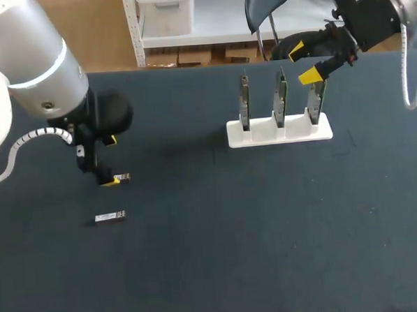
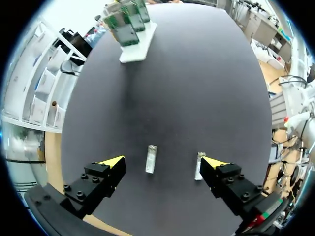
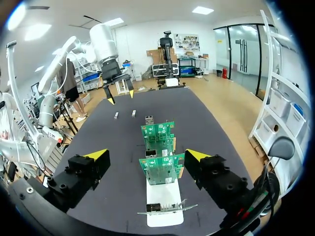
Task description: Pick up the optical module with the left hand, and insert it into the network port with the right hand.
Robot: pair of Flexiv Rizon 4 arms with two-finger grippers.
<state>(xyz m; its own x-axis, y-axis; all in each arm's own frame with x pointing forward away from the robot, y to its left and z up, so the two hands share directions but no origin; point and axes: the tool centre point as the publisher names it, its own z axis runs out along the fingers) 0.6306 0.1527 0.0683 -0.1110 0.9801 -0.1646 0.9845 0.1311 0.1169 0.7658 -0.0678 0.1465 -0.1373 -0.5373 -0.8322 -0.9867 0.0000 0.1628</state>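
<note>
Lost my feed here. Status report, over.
Left gripper open over optical module, not gripped; spare module beside. Right gripper open at board rack. No obstruction seen.

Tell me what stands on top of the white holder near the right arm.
Three green circuit boards stand upright in a row on the white holder. Their lower edges sit inside the holder, so how they are fixed there cannot be seen.

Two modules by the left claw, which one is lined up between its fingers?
The module lying about midway between the open left claw's fingers. The other module lies off to one side, close by one yellow tip.
</note>
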